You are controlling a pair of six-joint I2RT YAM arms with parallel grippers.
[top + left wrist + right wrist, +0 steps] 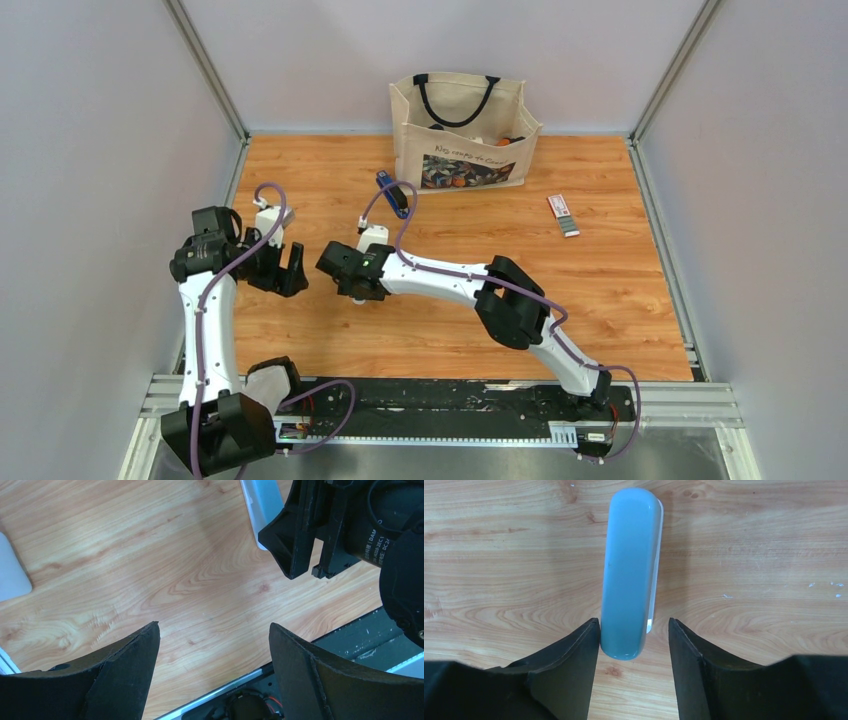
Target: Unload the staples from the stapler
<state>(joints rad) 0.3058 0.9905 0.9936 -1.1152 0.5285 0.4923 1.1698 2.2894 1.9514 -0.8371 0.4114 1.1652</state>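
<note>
A small blue object with black parts lies on the wooden table just in front of the bag, apart from both grippers. No staples show in any view. My right gripper [634,625] [352,290] is open and points down at the table, its jaws around the near end of the light blue stapler with a white base. The left finger touches the stapler and the right finger stands clear of it. My left gripper [214,630] [290,268] is open and empty over bare wood, just left of the right gripper. The stapler also shows in the left wrist view [262,510].
A cream tote bag [462,130] stands at the back centre. A small flat white-and-red box [563,215] lies at the right. Grey walls enclose the table [620,290] on three sides. A black rail [450,405] runs along the near edge.
</note>
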